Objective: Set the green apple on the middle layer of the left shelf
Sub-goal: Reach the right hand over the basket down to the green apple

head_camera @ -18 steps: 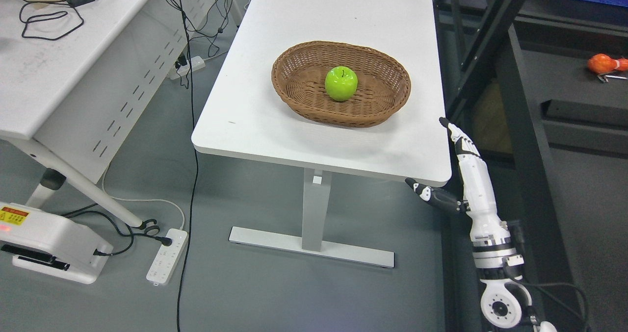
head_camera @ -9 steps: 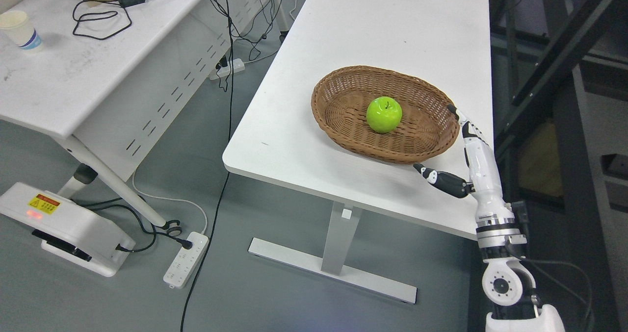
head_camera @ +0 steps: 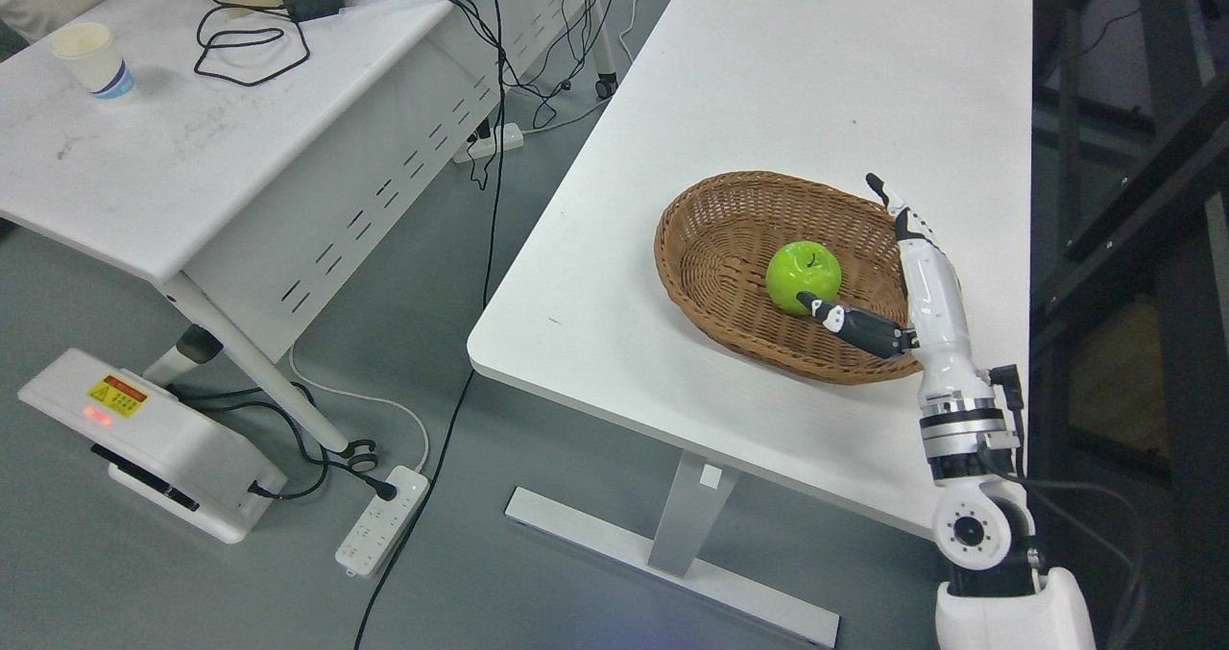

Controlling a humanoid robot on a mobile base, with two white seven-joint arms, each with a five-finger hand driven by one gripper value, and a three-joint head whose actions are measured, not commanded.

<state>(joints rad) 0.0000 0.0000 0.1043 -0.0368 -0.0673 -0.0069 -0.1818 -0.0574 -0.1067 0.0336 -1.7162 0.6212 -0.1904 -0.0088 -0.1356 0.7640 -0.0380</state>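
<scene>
Apple (head_camera: 803, 276) in basket (head_camera: 710, 247) on tabletop (head_camera: 826, 74). Right robot hand (head_camera: 869, 266) at 3 o'clock of apple, spread wide, holding nothing; thumb tip touching or just short of apple's lower side, fingers past far side. Round, no long axis. Shelf partly in view.

The green apple (head_camera: 803, 276) has a smooth, glossy skin and sits in a basket (head_camera: 715, 247) of rough brown wickerwork, which stands on a table (head_camera: 768, 84) with a smooth, matt white top. Reaching over the basket's right rim, the right hand (head_camera: 893, 276) is cased in glossy white hard plastic with black joints and fingertips, and a metal-looking ring bands its wrist. Well to the left of the basket, a second white table (head_camera: 144, 160) looks scuffed and dull, with what appears to be a paper cup (head_camera: 91, 60) and black, rubbery-looking cables (head_camera: 250, 40) on it.
</scene>
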